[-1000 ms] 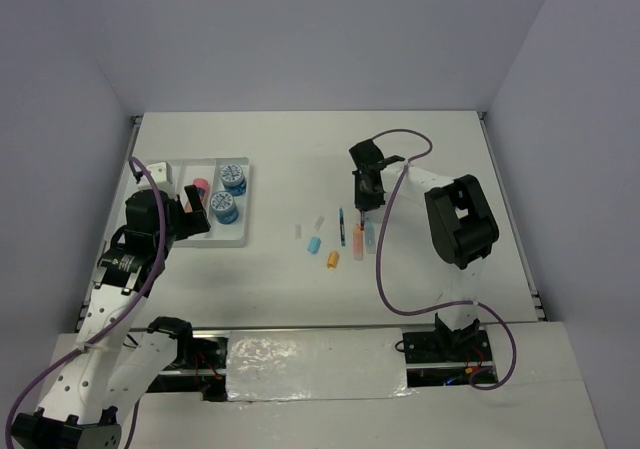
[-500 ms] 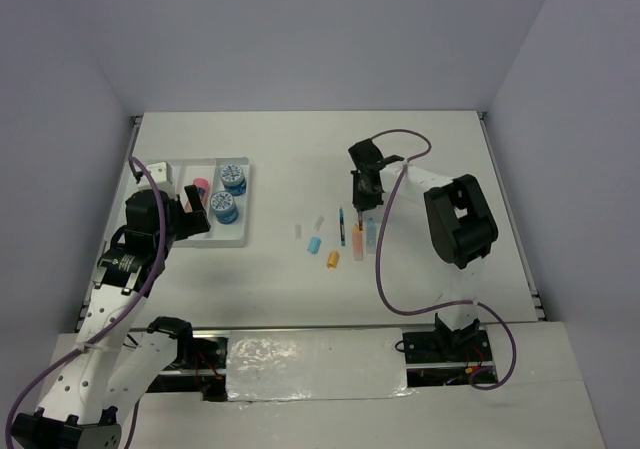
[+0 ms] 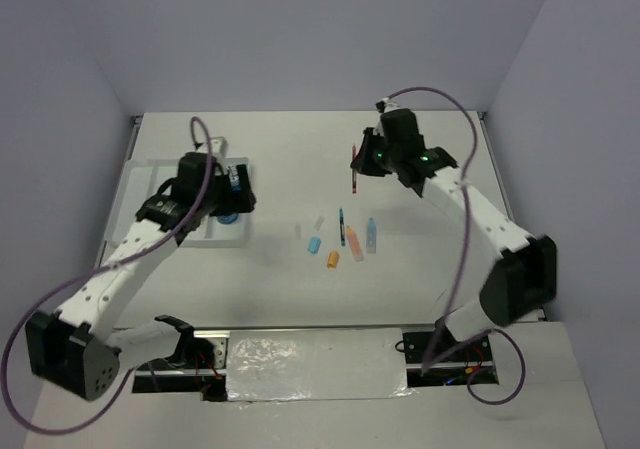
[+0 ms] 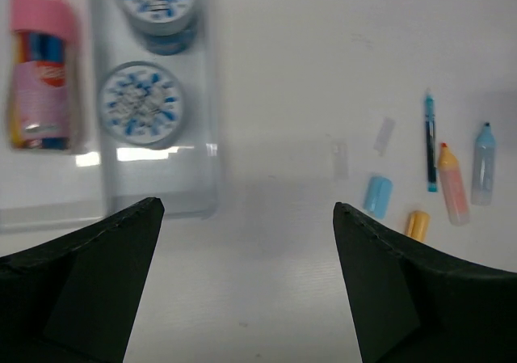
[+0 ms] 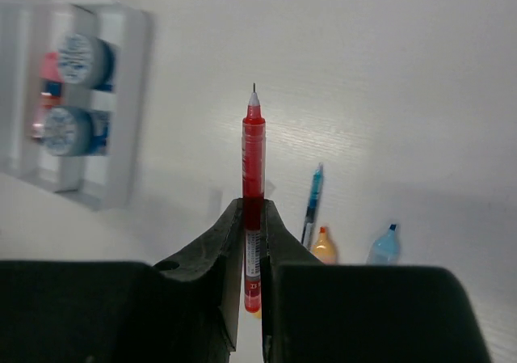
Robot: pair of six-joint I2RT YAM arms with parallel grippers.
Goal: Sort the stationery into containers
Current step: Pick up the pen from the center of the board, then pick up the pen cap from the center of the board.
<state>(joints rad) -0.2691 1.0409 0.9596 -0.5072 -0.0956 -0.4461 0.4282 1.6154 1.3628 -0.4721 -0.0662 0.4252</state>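
The red pen [image 5: 254,165] is a slim stick with a see-through red barrel, a pale cone and a fine needle tip. A white printed band sits low on the barrel. The right gripper [image 5: 252,211] is clamped on the pen's middle, above that band, its two dark fingers pressed against the barrel from either side. The pen lies across the fingertips, about half of it on each side, and it is held clear of the table [image 3: 300,149].

Below the gripper and just to the right of its fingers in the wrist view lie a thin blue pen [image 5: 312,205], a peach piece [image 5: 323,247] and a light-blue capped piece [image 5: 384,247], side by side. Far off to the gripper's left is the white tray [image 5: 129,120].

The left gripper [image 4: 246,208] hangs over the table with its fingers spread wide and nothing between them. Ahead of its left finger is the tray's near corner. Two blue-white rolls [image 4: 139,103] sit one behind the other in one long compartment. A pink-orange cylinder [image 4: 40,72] lies in the compartment beyond them. Ahead of its right finger lie a short light-blue piece [image 4: 377,196], a short orange piece [image 4: 417,225] and two small clear pieces [image 4: 384,135].
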